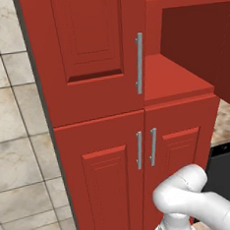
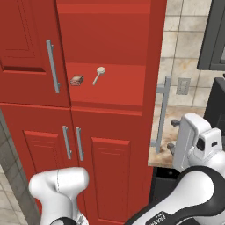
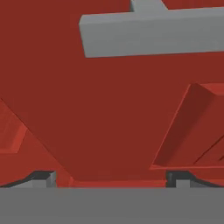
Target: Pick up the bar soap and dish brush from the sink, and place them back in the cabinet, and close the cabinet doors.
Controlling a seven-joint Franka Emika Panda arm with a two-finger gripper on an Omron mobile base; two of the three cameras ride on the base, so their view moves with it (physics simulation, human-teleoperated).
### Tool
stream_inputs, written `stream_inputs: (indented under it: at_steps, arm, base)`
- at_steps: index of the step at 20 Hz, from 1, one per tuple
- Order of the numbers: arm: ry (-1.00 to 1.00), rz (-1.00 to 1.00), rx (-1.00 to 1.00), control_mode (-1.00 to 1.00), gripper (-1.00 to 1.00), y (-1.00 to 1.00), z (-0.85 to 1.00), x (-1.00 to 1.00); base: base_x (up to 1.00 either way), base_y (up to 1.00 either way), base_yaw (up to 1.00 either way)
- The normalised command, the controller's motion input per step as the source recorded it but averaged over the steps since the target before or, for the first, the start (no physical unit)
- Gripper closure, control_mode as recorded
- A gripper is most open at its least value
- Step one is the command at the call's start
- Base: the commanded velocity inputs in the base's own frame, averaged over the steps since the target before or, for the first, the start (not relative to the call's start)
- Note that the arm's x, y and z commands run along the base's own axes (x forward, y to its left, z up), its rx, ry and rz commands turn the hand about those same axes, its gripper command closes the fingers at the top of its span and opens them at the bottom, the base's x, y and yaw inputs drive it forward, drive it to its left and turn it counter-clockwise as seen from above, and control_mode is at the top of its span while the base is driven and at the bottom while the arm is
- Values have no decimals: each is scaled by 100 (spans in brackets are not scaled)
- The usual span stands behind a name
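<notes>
1. Left base view: the tall red cabinet [image 1: 104, 137] takes up most of the frame. Its upper left door [image 1: 84, 53] is closed, with a long silver handle [image 1: 139, 63] at its right edge. To the right of it the upper compartment stands open, showing a bare red shelf [image 1: 175, 77] in the upper right. Two smaller lower doors sit closed below, their short handles side by side at centre. The white arm [image 1: 193, 194] rises at the lower right.

2. Right base view: the open shelf [image 2: 110, 90] sits in the upper middle. The bar soap [image 2: 77, 80] lies on it near its left end, and the dish brush [image 2: 99, 74] lies just beside it to the right, apart from it. The right door [image 2: 159, 66] is swung open, seen edge-on, its long handle [image 2: 163, 114] right of centre. The arm [image 2: 193, 176] fills the lower right.

3. Hand view: the gripper [image 3: 111, 178] has its two tips spread wide at the bottom, holding nothing, facing a red door panel [image 3: 100, 113] close up. A grey bar handle [image 3: 153, 33] crosses the top.
</notes>
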Motion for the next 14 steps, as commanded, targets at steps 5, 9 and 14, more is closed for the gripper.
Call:
stream_inputs:
  at_steps: [5,9,14]
  arm:
    - [0,5,0,-100,-100,13,0,-3]
    - [0,3,0,-100,-100,27,0,-6]
    - [0,0,0,-100,-100,34,0,0]
  base:
    - [0,0,0]
    - [0,0,0]
    - [0,0,0]
